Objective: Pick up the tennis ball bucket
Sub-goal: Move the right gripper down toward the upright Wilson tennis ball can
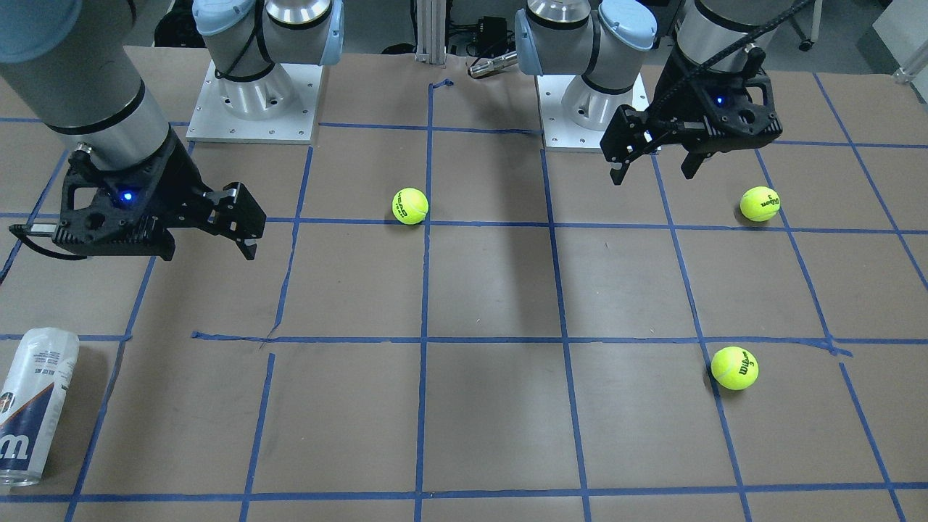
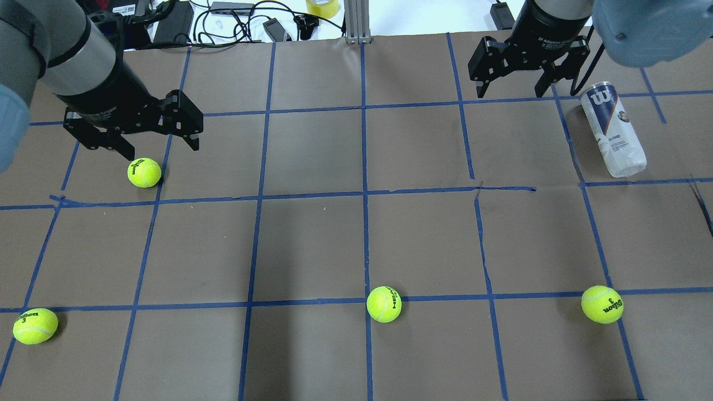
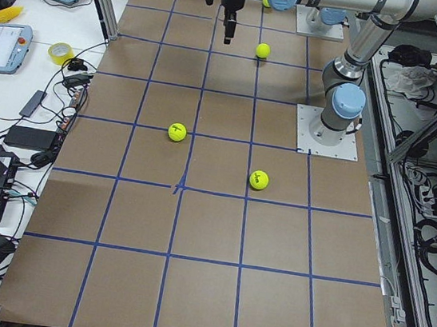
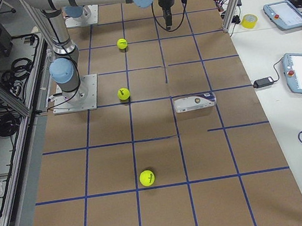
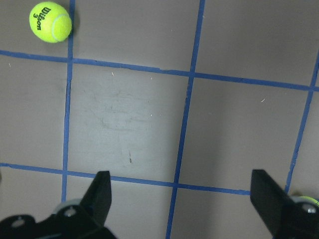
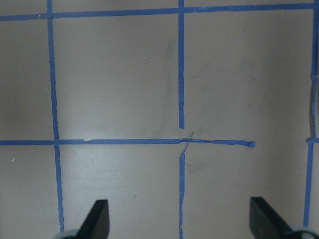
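Note:
The tennis ball bucket (image 2: 613, 128) is a clear can with a white and navy label and a W logo. It lies on its side on the brown table at the far right, and also shows in the front view (image 1: 32, 406) and the right side view (image 4: 194, 102). My right gripper (image 2: 509, 92) is open and empty. It hangs above the table to the left of the can, apart from it (image 1: 206, 252). The right wrist view shows only its open fingers (image 6: 97, 219) over bare table; the can is out of that view. My left gripper (image 2: 161, 147) is open and empty (image 1: 652, 175).
Several yellow-green tennis balls lie about: one by the left gripper (image 2: 143, 172), one at the near left (image 2: 34, 326), one in the middle (image 2: 384, 304), one at the near right (image 2: 601, 304). Blue tape lines grid the table. Cables and devices line the far edge.

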